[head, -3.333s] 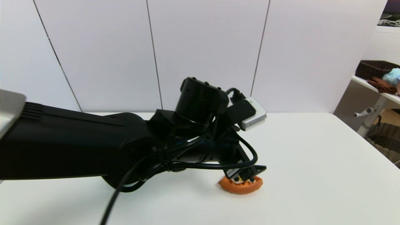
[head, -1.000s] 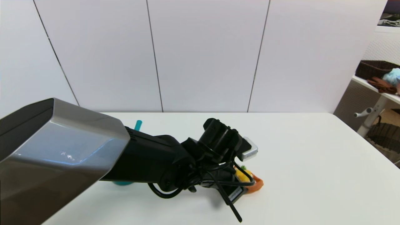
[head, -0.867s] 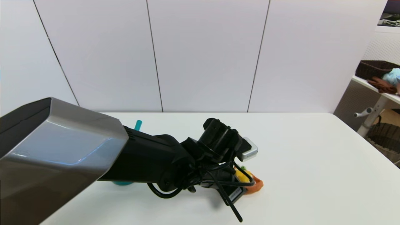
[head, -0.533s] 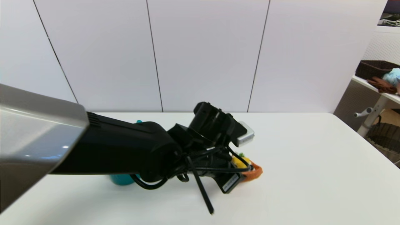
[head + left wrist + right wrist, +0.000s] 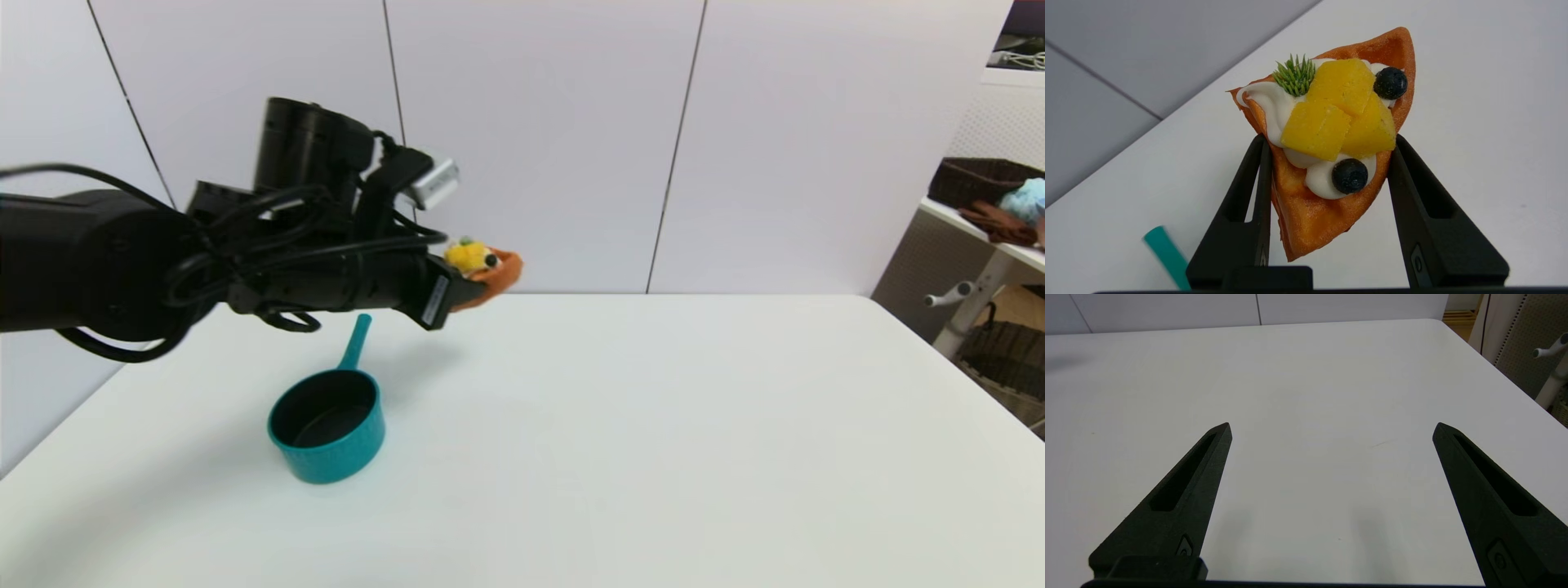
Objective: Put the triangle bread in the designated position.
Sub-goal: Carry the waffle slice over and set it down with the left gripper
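— Left gripper [image 5: 478, 282] first: from the head view, what does it carry?

— It pinches the triangle bread [image 5: 487, 269] high above the white table [image 5: 694, 425], toward the far left, well clear of the teal saucepan [image 5: 328, 425] sitting below and nearer. I judge the height is there to carry the bread over the pan without a knock.

— And from the left wrist?

— Both fingers [image 5: 1241, 204] press the middle of the bread [image 5: 1331, 134], one on each side edge, so the cream, yellow chunks, two dark berries and green sprig stay untouched. The saucepan's teal handle tip [image 5: 1163, 255] shows below.

— The right wrist?

— Right gripper [image 5: 1331, 430] hangs with its fingers spread wide and nothing between them, over bare tabletop [image 5: 1306, 396]. No marker shows there, so I cannot tell where the designated position lies.
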`<state>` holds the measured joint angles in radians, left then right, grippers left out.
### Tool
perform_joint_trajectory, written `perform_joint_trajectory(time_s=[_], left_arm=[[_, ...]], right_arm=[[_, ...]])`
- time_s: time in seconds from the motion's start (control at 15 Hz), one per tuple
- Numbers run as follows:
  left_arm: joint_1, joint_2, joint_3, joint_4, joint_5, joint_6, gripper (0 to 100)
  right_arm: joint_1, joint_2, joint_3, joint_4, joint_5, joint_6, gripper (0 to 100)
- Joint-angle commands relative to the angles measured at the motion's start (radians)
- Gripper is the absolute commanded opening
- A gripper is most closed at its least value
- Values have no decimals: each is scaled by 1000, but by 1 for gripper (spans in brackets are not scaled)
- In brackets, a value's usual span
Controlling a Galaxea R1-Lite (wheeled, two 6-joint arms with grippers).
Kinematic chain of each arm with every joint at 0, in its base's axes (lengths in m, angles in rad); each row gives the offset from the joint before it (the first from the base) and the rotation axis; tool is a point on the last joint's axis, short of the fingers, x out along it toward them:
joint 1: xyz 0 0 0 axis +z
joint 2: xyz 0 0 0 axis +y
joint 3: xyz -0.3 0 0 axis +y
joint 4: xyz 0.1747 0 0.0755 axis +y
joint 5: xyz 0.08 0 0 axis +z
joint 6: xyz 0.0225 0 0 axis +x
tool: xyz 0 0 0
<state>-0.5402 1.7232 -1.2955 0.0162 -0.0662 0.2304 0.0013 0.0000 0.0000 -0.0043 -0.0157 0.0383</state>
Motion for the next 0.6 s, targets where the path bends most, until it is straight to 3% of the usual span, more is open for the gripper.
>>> perform_joint_trajectory(time_s=[0.07, 0.2, 0.6], left_arm=[[238, -145, 81, -4, 37, -10, 0], [330, -163, 119, -5, 85, -26, 0], [500, -142, 222, 1, 88, -92, 0]], right_arm=[[0, 0, 0, 0, -1, 0, 100], [0, 2, 0, 0, 0, 0, 100], [0, 0, 0, 0, 0, 0, 100]])
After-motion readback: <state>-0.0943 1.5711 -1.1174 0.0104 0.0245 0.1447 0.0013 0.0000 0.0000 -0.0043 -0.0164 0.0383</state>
